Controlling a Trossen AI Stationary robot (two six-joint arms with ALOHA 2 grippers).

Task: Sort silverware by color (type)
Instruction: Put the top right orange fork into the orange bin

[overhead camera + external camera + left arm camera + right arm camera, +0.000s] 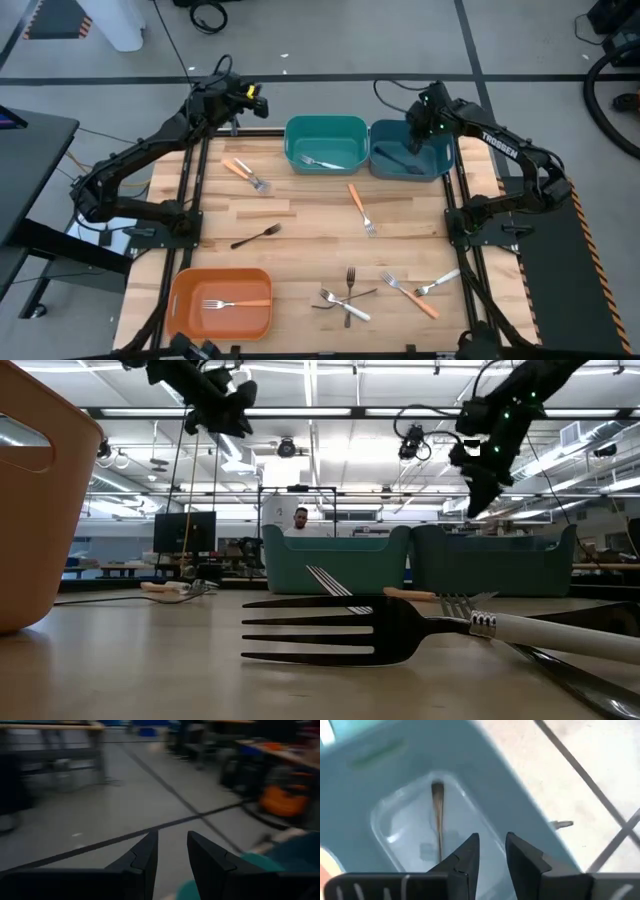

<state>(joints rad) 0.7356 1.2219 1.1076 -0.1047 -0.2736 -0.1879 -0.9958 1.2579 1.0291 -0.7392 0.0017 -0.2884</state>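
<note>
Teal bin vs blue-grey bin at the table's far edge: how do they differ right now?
The teal bin holds a white-handled fork; the blue-grey bin holds a dark fork. The right gripper hangs over the blue-grey bin; nothing hangs over the teal bin. Both look alike in shape and stand side by side.

This is a robotics lab or workshop in a large open industrial hall. The low view shows a high ceiling (330, 420) with exposed trusses and rows of strip lights, a dark monitor (185, 532) on a distant desk, and a person (300, 518) seated behind the setup. From above, a grey concrete floor (330, 40) marked with dark tape lines surrounds a butcher-block tabletop (300, 225) framed in black metal rails, with two dark robot arms bolted at its sides. Loose cables (208, 14) lie coiled on the floor, and another work desk (30, 160) stands beside the rig
</note>
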